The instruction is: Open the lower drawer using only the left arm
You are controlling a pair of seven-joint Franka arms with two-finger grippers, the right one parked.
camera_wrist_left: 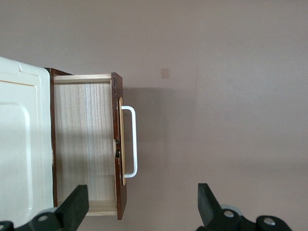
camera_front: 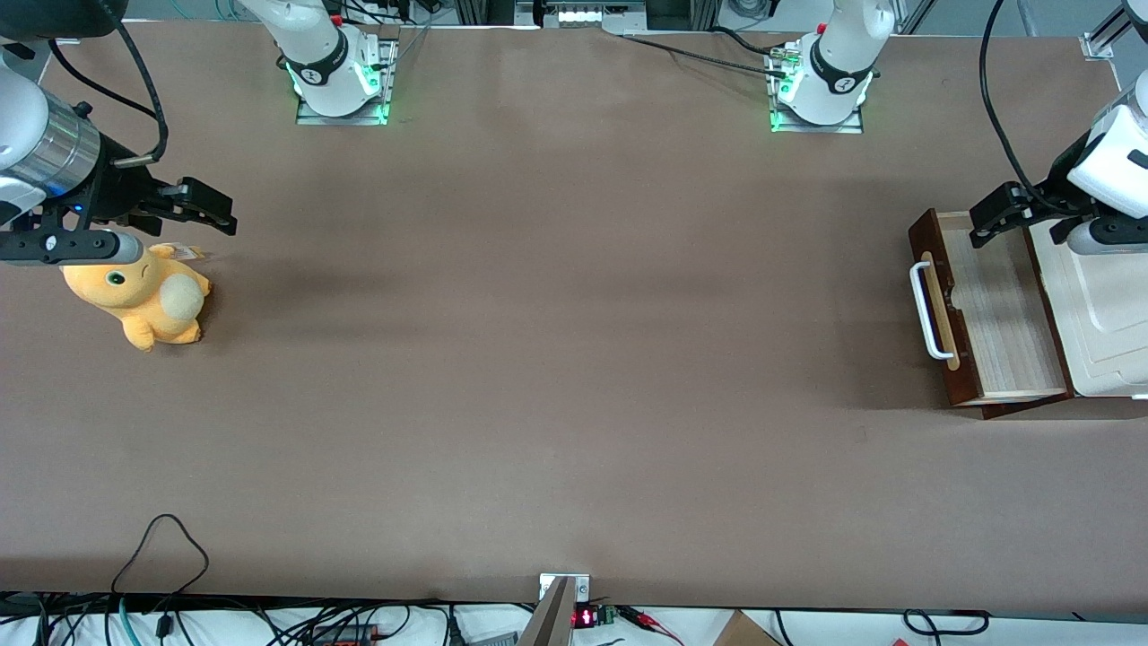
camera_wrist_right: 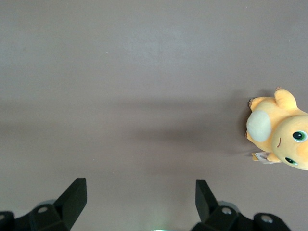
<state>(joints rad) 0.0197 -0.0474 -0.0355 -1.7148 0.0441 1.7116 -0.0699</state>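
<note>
Front view shows the lower drawer (camera_front: 991, 316) pulled out of its cabinet (camera_front: 1099, 305) at the working arm's end of the brown table (camera_front: 556, 359), roughly at three o'clock in the scene, with its pale wood floor exposed. Its dark brown front carries a white bar handle (camera_front: 926, 309) on a tan strip, facing the table's middle. The left arm (camera_front: 1112, 161) reaches in above the cabinet, and its black gripper (camera_front: 991, 215) hangs over the drawer's edge farthest from the front camera, about twelve o'clock from the handle, fingers spread and holding nothing. An orange plush toy (camera_front: 148, 296) lies at the parked arm's end, near nine o'clock. Left wrist view looks straight down on the drawer (camera_wrist_left: 84, 144), open beside the cream-white cabinet top (camera_wrist_left: 21, 144); the handle (camera_wrist_left: 132, 142) stands clear of the front, untouched. Both fingertips (camera_wrist_left: 77, 204) appear well apart, one over the drawer's pale inside and the other over bare table (camera_wrist_left: 231, 72), so the gripper (camera_wrist_left: 142, 204) is plainly open. Right wrist view shows only the plush toy (camera_wrist_right: 279, 130) lying on the table (camera_wrist_right: 120, 72).
</note>
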